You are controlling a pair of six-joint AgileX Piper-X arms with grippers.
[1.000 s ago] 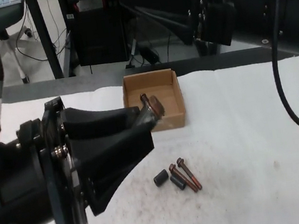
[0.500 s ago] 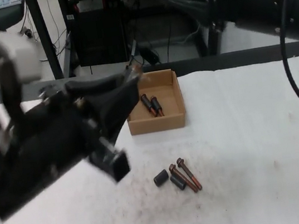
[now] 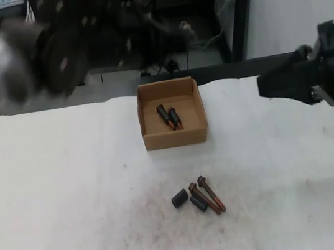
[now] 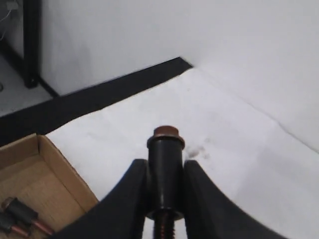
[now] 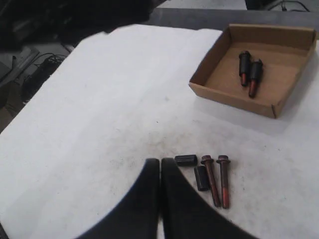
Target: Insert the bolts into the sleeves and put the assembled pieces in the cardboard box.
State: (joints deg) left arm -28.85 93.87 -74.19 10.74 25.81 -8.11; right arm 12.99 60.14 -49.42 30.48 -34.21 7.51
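Note:
My left gripper (image 4: 165,167) is shut on an assembled piece (image 4: 163,152), a black sleeve with a copper bolt head on top, held above the white cloth beside the cardboard box (image 4: 64,168). The box (image 3: 175,138) holds two assembled pieces (image 3: 169,116). Two loose copper bolts (image 3: 208,195) and two black sleeves (image 3: 179,198) lie together on the cloth nearer the front. My right gripper (image 5: 160,163) is shut with nothing in it, hanging above the cloth to the right of the box.
White cloth (image 3: 71,196) covers the bench, stained around the loose parts. The left arm (image 3: 13,60) is a blur at the back left, and the right arm (image 3: 329,72) sits at the right edge. Black frames and cables stand behind the bench.
The left arm has swung from the front left, near the box, up and away to the back left. The right arm has drawn back to the right edge.

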